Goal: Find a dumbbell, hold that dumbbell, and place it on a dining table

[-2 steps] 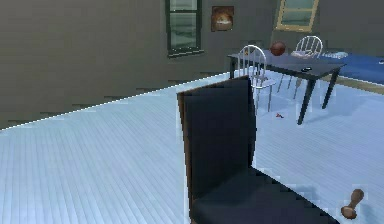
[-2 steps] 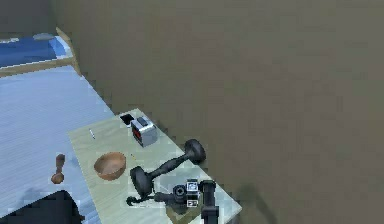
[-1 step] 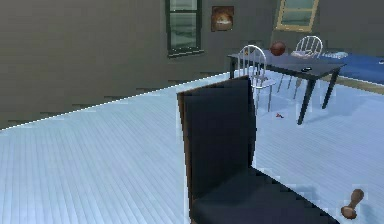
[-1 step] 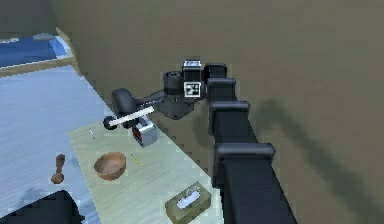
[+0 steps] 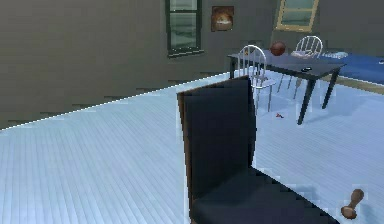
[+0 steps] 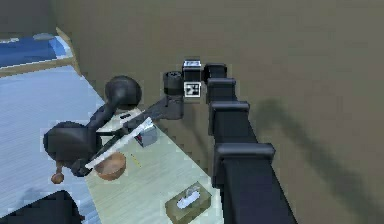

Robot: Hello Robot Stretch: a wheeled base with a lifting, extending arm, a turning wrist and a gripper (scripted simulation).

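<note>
A dark dumbbell with two round ends hangs tilted at the far end of my gripper, clear of the floor and of the pale surface below, so the gripper holds it. The arm rises from the arm side view's bottom edge, with the white marker squares at its end. In the forward view a dark dining table stands at the far right, with a reddish-brown ball and a small dish on it.
A dark chair stands close in front. White chairs ring the table, and a blue bed lies behind it. A brown bowl and a box rest on the pale surface. A small brown object stands on the floor.
</note>
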